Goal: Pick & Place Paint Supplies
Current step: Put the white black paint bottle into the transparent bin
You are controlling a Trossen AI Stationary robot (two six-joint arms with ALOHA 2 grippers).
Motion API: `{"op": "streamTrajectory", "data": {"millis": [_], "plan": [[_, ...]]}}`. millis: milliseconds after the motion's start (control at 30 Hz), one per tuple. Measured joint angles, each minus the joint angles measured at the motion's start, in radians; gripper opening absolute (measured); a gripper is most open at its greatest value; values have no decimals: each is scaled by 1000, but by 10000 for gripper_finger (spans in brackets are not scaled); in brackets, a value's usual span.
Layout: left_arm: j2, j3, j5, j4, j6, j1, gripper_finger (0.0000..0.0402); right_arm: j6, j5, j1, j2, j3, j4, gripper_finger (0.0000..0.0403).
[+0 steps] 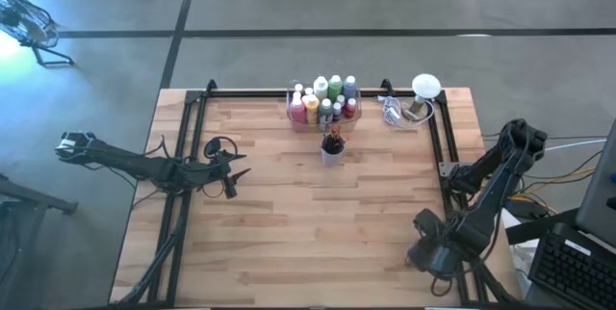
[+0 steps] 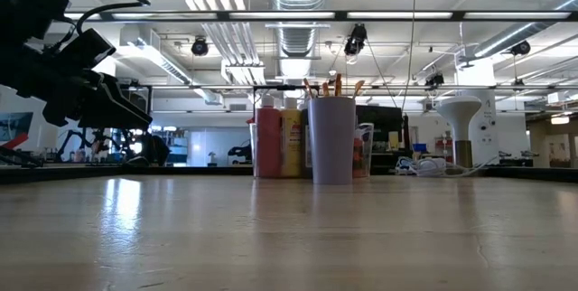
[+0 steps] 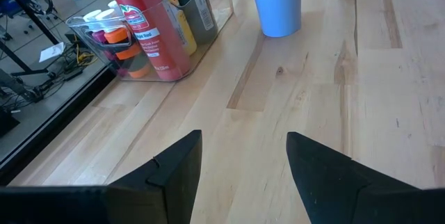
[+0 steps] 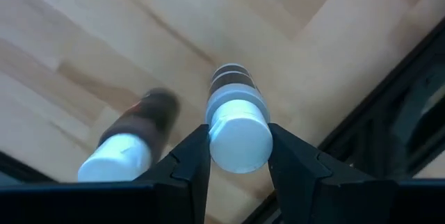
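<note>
The right gripper (image 4: 238,156) sits at the tabletop's (image 1: 289,223) near right edge, its fingers (image 4: 191,158) clamped on a small dark paint bottle with a white cap (image 4: 238,132); a second such bottle (image 4: 132,144) lies just beside it. The left gripper (image 3: 243,161) hovers at the left, fingers apart. Far centre, a clear bin (image 1: 322,117) holds paint bottles (image 1: 320,98), with a cup of brushes (image 1: 332,148) just nearer.
</note>
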State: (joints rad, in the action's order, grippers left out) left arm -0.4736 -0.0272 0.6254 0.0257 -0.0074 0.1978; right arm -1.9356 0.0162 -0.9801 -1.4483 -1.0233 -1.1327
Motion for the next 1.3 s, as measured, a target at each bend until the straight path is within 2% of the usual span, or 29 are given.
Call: {"op": "streamTrajectory", "data": {"millis": [267,433,600,867,967,1167,1300], "plan": [[0,0,0,0,0,0,216,195,15,119,73,0,-120,117],[0,0,0,0,0,0,216,416,96,266,168,0,-140,113],[0,0,0,0,0,0,216,708,174,497,275,0,-134,116],[0,0,0,0,0,0,216,1275,194,945,374,-11,18,113],[0,0,0,0,0,0,216,1440,190,1095,380,-40,75,115],[0,0,0,0,0,0,216,1744,43,1330,323,-107,225,113],[0,0,0,0,0,0,216,1863,8,1437,238,-178,230,115]]}}
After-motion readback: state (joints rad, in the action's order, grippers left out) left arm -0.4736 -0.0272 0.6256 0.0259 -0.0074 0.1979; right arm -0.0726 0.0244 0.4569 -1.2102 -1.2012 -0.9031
